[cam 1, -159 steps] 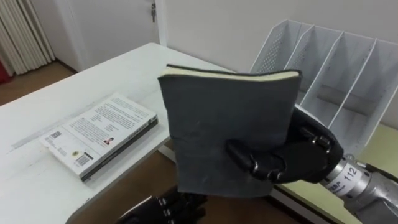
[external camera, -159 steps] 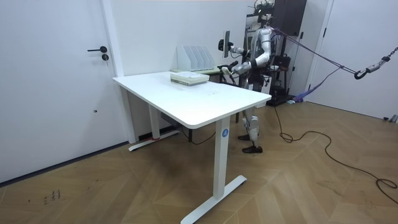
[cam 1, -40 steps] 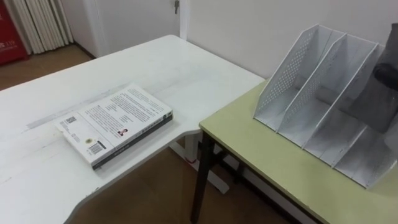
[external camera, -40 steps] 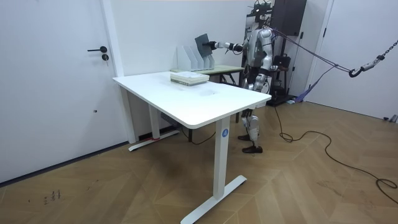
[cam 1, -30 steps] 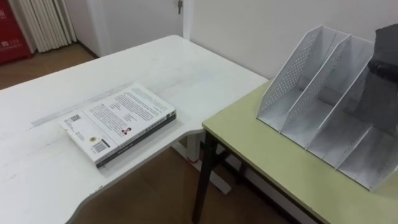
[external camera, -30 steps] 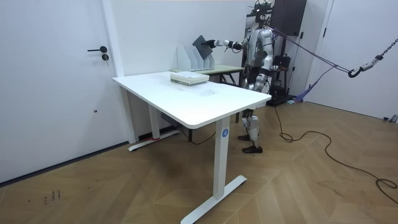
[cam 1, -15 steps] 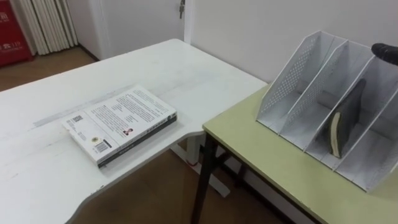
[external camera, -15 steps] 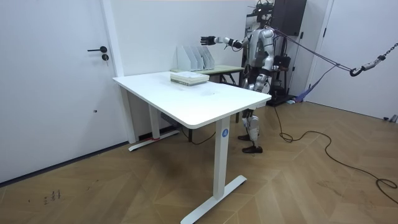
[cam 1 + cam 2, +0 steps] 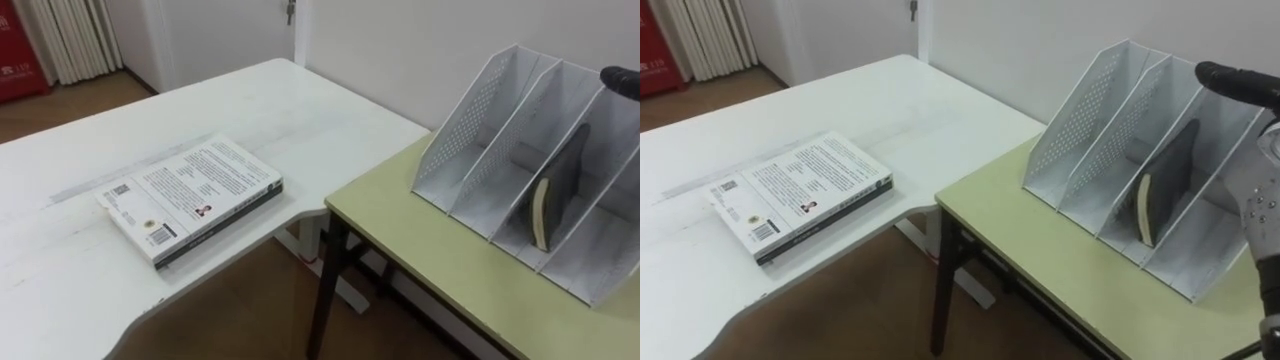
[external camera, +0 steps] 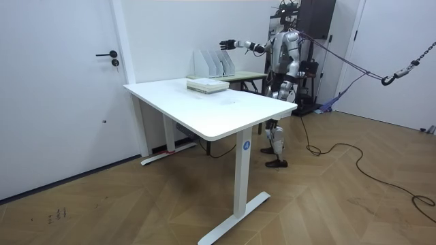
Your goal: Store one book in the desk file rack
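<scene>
One book point(image 9: 1168, 165) leans in the rack point(image 9: 1080, 118), below the right hand point(image 9: 1232, 78).

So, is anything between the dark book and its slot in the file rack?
Nothing visible does. The dark book already stands inside the file rack, in one of the middle slots, leaning on a divider. The right hand hovers open above the rack, apart from the book.

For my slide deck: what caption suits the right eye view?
Dark book leaning inside the white file rack, right hand open near the rack's top.
</scene>
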Robot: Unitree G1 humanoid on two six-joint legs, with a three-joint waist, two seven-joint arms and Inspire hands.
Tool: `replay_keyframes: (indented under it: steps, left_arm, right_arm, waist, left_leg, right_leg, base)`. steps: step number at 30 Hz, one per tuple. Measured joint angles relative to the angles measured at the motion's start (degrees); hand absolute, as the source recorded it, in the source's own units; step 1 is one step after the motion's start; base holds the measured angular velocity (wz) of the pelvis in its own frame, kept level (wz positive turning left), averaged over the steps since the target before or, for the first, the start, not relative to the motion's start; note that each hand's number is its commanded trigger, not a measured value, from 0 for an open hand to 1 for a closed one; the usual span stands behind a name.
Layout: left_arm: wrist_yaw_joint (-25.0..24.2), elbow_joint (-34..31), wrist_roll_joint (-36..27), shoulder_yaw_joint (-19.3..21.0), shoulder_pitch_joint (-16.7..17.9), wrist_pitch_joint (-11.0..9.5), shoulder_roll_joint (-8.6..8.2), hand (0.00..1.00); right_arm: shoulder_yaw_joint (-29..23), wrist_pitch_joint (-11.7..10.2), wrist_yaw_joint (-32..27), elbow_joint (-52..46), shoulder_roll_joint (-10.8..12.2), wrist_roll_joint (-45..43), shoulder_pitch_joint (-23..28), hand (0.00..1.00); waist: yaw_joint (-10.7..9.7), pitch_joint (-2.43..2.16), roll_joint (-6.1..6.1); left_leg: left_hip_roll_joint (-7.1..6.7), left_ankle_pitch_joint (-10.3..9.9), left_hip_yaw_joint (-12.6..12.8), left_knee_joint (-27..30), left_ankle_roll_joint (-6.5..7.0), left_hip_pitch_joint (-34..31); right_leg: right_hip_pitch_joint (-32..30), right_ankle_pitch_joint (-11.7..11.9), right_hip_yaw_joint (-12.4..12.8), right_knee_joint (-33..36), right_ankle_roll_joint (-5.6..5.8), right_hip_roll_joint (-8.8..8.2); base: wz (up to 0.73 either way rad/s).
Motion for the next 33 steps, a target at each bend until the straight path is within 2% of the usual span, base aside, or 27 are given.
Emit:
replay_keyframes:
  steps: [4, 8, 10, 13, 15, 16, 18, 20, 25, 27, 31, 33]
  left_arm:
    - [-0.36, 0.0, 0.06, -0.13, 0.01, -0.22, 0.04, 0.0]
    - [-0.74, 0.33, -0.04, -0.23, 0.01, -0.52, 0.13, 0.0]
    - [-1.12, 0.77, -0.05, -0.22, 0.12, -1.13, 0.26, 0.0]
    - [-1.19, 1.06, 0.05, -0.26, 0.23, -1.76, 0.47, 0.0]
    - [-1.34, 1.67, -0.07, -0.15, 0.47, -2.56, 1.08, 0.0]
    - [-1.45, 1.77, -0.12, -0.06, 0.62, -2.61, 1.23, 0.0]
    - [-1.96, 1.97, -0.22, 0.65, 0.87, -2.8, 1.41, 0.0]
    - [-3.01, 2.55, -0.14, 0.96, 0.89, -3.1, 1.75, 0.0]
    - [-6.12, 4.11, 0.26, 0.96, 1.04, -3.29, 4.22, 0.0]
    - [-7.34, 4.7, 0.72, 1.0, 0.66, -3.27, 4.54, 0.0]
    - [-9.07, 6.33, 0.62, 0.77, -0.69, -2.29, 5.0, 0.0]
    - [-9.2, 6.27, 0.0, -0.32, -1.64, -1.94, 5.62, 0.0]
  right_arm:
    - [0.6, -0.02, 0.58, -5.59, 0.01, 0.03, 0.03, 0.0]
    - [0.74, -0.07, 4.62, -13.65, 0.01, 1.55, 0.39, 0.0]
    - [1.52, -0.1, 7.1, -20.47, 0.03, 1.55, 2.72, 0.0]
    - [4.08, -0.26, 14.51, -29.7, 0.04, 2.65, 6.66, 0.0]
    - [5.71, -0.62, 22.24, -35.12, 0.17, 3.24, 12.12, 0.0]
    - [6.27, -0.58, 24.25, -36.13, 0.17, 3.49, 13.65, 0.0]
    - [8.36, 0.58, 32.18, -38.34, 0.17, 5.88, 17.45, 0.0]
    - [9.75, 1.26, 37.53, -39.5, 0.16, 6.73, 18.64, 0.0]
    - [12.14, 1.17, 51.02, -43.89, -0.19, 6.98, 19.58, 0.0]
    - [13.18, 1.05, 58.04, -46.45, -0.18, 5.13, 20.67, 0.0]
    - [15.37, 1.06, 67.55, -46.62, -0.19, 1.38, 22.64, 0.0]
    - [18.05, 1.15, 72.28, -46.06, -0.2, -2.62, 24.99, 0.0]
  waist:
    - [0.12, 0.16, 0.25]
    - [-0.24, 0.44, 0.75]
    - [-0.06, 0.51, 0.94]
    - [0.07, 0.44, 1.01]
    - [0.15, 0.22, 0.34]
    - [0.53, 0.06, 0.11]
    - [1.58, 0.08, -0.28]
    - [1.53, 0.11, -0.41]
    - [1.56, 0.3, -0.66]
    - [1.74, 0.31, -0.83]
    - [2.86, 0.39, -1.0]
    - [3.15, 0.64, -1.39]
  left_leg:
    - [0.11, 0.0, 0.66, -0.16, 0.0, 0.55]
    - [0.17, 0.0, 1.0, -0.32, 0.0, 0.63]
    - [0.23, 0.0, 1.16, -0.54, -0.01, 0.8]
    - [0.31, 0.02, 1.46, -0.59, -0.04, 0.98]
    - [0.47, 0.02, 1.82, -0.58, -0.06, 1.11]
    - [0.51, 0.02, 2.0, -0.62, -0.07, 1.17]
    - [0.66, 0.02, 2.78, -0.84, -0.07, 1.66]
    - [0.74, 0.02, 2.56, -0.8, -0.07, 1.61]
    - [0.9, -0.09, 2.43, -1.2, -0.21, 1.93]
    - [0.98, -0.09, 2.42, -1.16, -0.25, 1.91]
    - [0.95, -0.09, 2.39, -1.15, -0.26, 1.92]
    - [0.96, -0.09, 2.43, -1.15, -0.26, 1.85]
  right_leg:
    - [0.22, 0.01, 0.28, -0.04, -0.01, 0.07]
    - [0.26, 0.02, 0.29, -0.07, -0.01, 0.06]
    - [0.25, 0.02, 0.43, -0.07, -0.01, 0.15]
    - [0.3, 0.02, 0.46, -0.07, -0.01, 0.17]
    - [0.43, 0.04, 0.49, -0.16, -0.04, 0.22]
    - [0.45, 0.05, 0.51, -0.15, -0.05, 0.22]
    - [0.56, 0.12, 1.28, -0.1, -0.14, 0.34]
    - [0.62, 0.24, 1.38, -0.07, -0.12, 0.34]
    - [1.47, 0.38, 1.18, -0.19, -0.3, 0.71]
    - [1.59, 0.4, 0.96, -0.23, -0.33, 0.78]
    - [1.57, 0.42, 1.1, -0.25, -0.36, 0.78]
    - [1.48, 0.42, 1.13, -0.26, -0.36, 0.77]
  base:
    - [-0.05]
    - [0.0]
    - [-0.02]
    - [-0.02]
    - [0.0]
    - [-0.08]
    - [-0.14]
    - [-0.03]
    - [0.01]
    - [0.04]
    - [0.0]
    - [0.0]
